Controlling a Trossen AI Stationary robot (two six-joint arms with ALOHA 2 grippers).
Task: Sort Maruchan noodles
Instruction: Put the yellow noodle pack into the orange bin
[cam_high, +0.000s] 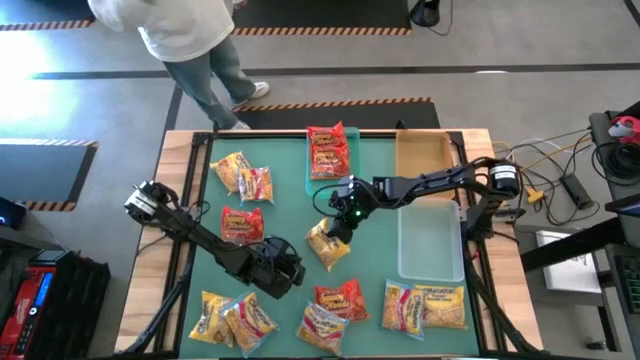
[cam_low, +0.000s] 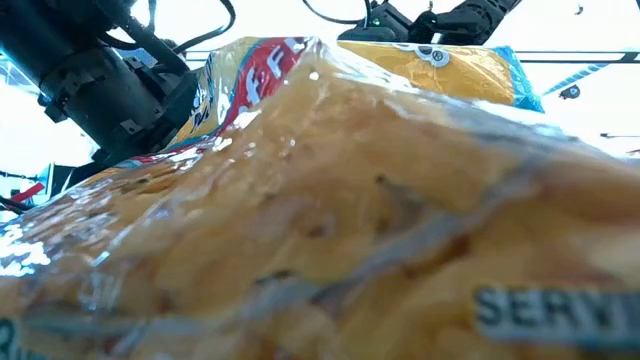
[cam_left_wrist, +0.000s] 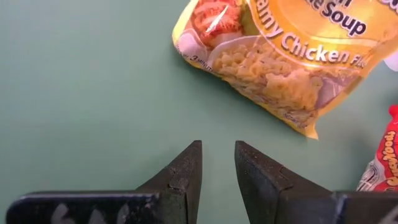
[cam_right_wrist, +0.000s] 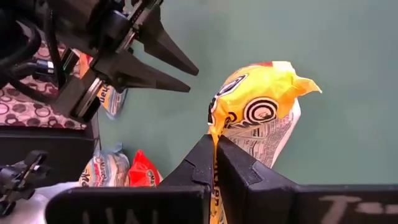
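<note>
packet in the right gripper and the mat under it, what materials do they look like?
Yellow packet, pinched by the right gripper: looks like thin glossy printed plastic film; it crinkles, its corner twists to a point, and the close packet in the low view shows clear glare and noodles through it. Green mat: matte, uniform, no glare; probably rubber or vinyl, cannot tell which.

light: even, bright | low view: packet blurred, background overexposed

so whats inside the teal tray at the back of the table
Red noodle packets lie stacked inside the teal tray. At least two show; anything beneath them is covered. The right pincer grips a yellow packet nearby.
</note>
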